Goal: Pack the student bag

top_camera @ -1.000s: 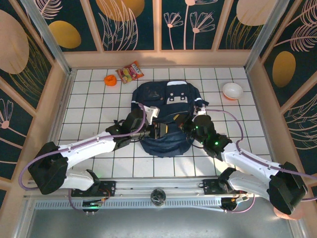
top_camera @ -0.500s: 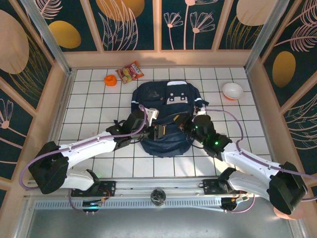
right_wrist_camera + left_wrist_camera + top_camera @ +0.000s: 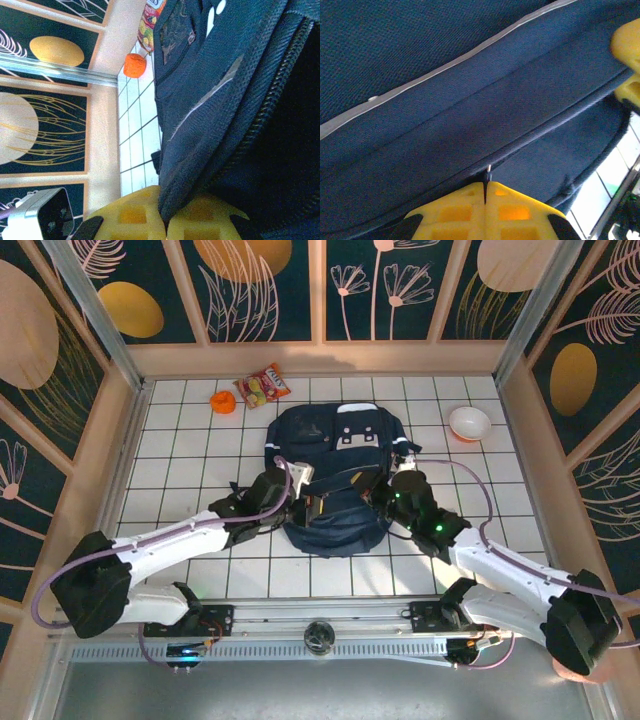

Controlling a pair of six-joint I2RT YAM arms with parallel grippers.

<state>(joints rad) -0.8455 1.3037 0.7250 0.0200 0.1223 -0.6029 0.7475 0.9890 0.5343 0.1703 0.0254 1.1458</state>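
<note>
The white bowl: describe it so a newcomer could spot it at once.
On the tiled table, find the navy student bag in the middle. Towards the far right corner from it sits the white bowl. It alone is round and white; the snack packet and orange item lie far left.

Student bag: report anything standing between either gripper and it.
Nothing visible does. The left gripper is shut on a thin tab at a seam of the student bag; the right gripper grips its fabric edge.
</note>
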